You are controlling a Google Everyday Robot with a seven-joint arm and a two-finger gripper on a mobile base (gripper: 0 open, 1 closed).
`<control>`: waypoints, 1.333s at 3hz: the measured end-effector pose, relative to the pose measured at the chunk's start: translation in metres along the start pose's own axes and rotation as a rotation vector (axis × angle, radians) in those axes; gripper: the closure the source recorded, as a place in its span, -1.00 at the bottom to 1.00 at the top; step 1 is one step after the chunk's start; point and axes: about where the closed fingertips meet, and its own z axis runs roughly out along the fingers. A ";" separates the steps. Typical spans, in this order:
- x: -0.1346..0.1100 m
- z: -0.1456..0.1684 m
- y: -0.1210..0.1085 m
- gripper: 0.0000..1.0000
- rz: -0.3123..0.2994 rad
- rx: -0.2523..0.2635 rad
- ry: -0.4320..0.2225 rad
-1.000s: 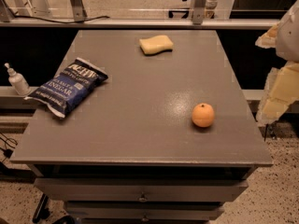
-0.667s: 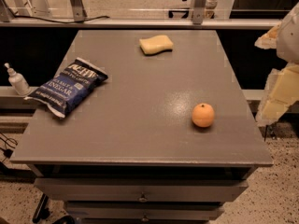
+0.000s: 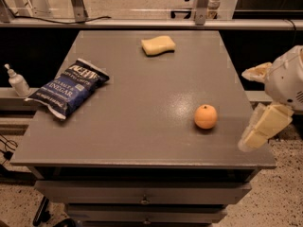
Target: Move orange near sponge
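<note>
Fruit first: the orange (image 3: 206,116) sits on the grey table (image 3: 142,136), near the right edge and toward the front. Its dark stem dot points up. The sponge (image 3: 158,45) lies far back on the table, well apart from the orange. Neither one has moved since a second ago.

On the left side lies a blue chip bag (image 3: 68,88), with one end hanging over the edge. Past it, off the table, stands a small white bottle (image 3: 18,82). It may be a pump bottle, but that is hard to see.

The gripper (image 3: 246,109) is at the right edge of the table, near the orange but not touching it. Its two pale fingers (image 3: 262,129) are spread wide apart, with nothing between them. A second ago the gripper was higher up and farther right. Now it has come lower and closer to the orange.
</note>
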 end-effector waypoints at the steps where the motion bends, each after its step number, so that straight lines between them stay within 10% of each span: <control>1: -0.004 0.029 -0.001 -1.00 0.005 0.000 -0.071; 4: -0.015 0.093 -0.012 -1.00 0.119 -0.020 -0.132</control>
